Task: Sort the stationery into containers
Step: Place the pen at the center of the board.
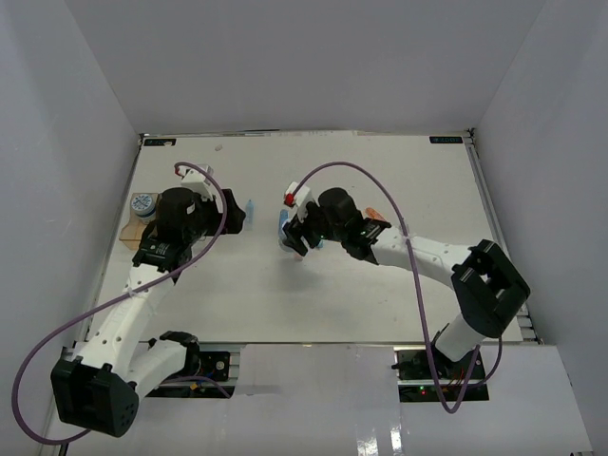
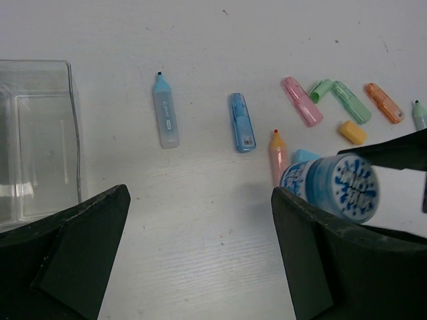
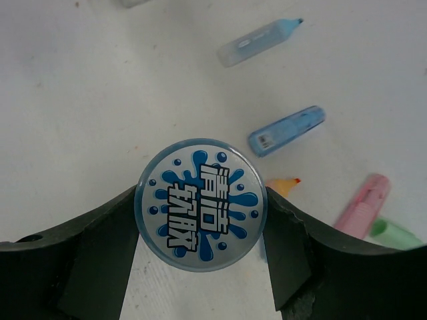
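Observation:
My right gripper [image 3: 200, 215] is shut on a round blue-and-white roll [image 3: 201, 204], one finger on each side, held above the table. The same roll [image 2: 333, 187] shows at the right of the left wrist view. Pastel pieces lie loose beneath and beyond it: a light-blue marker [image 2: 165, 110], a blue one [image 2: 242, 122], pink [image 2: 301, 101], green [image 2: 350, 101] and orange [image 2: 383, 103]. My left gripper [image 2: 200, 220] stands open over bare table, beside a clear container [image 2: 71, 100]. In the top view a second roll [image 1: 142, 202] sits at a tan container [image 1: 133, 232], far left.
A small yellow cap [image 2: 352, 132] and a peach marker [image 2: 277, 153] lie next to the held roll. The two arms are close together mid-table, left gripper [image 1: 233, 215] and right gripper [image 1: 296, 237]. White walls enclose the table on three sides.

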{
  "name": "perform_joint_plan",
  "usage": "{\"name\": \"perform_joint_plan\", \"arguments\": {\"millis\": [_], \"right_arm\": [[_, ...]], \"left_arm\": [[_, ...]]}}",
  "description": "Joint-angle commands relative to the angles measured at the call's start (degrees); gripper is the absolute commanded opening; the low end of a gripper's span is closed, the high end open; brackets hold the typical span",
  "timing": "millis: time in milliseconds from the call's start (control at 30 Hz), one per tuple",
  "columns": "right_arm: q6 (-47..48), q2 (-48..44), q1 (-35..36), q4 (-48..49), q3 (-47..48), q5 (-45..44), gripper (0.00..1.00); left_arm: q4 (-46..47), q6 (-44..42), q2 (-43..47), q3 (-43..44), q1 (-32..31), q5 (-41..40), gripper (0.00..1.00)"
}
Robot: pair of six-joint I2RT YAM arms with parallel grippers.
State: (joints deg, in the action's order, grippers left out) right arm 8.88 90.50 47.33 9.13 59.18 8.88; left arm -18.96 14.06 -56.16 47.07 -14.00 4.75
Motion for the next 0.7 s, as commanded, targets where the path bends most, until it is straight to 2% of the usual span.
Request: {"name": "perform_joint_plan", "arguments": {"millis": [0, 167, 367, 467, 500, 533, 567, 667], "right_arm": [[1.7, 2.1, 3.4, 3.5, -1.0, 0.3, 0.45], [2.1, 6.8, 6.7, 7.6, -2.7, 0.2, 0.49], [2.0, 9.6, 8.4, 11.5, -5.8, -0.9, 0.65], [2.2, 9.7, 8.7, 11.9, -6.4, -1.4, 0.85], [2.4, 9.4, 8.6, 11.8, -6.6, -1.5, 0.95], [2.4, 8.1, 8.6, 11.1, -6.8, -1.9, 0.98], [2.5, 6.9, 8.6, 10.6, -7.1, -2.2, 0.92], [1.9, -0.6, 8.6, 8.9, -9.7, -5.3, 0.90]], "left_arm": [[-5.1, 1.0, 2.2, 2.0, -0.2, 1.2, 0.98], [-7.5, 1.1, 3.2, 0.8, -0.2, 3.9, 0.98], [-9.0, 2.3, 1.6, -0.2, -0.4, 7.9, 0.98], [-9.0, 2.4, 1.2, -0.7, -1.0, 7.4, 0.98], [-9.1, 2.5, 1.0, -0.8, -1.4, 7.3, 0.98], [-9.1, 3.0, 0.8, -0.9, -1.6, 7.3, 0.98], [-9.1, 3.2, 0.6, -0.8, -2.6, 7.2, 0.98], [-9.3, 4.6, 0.0, -0.4, -5.8, 4.8, 0.98]]}}
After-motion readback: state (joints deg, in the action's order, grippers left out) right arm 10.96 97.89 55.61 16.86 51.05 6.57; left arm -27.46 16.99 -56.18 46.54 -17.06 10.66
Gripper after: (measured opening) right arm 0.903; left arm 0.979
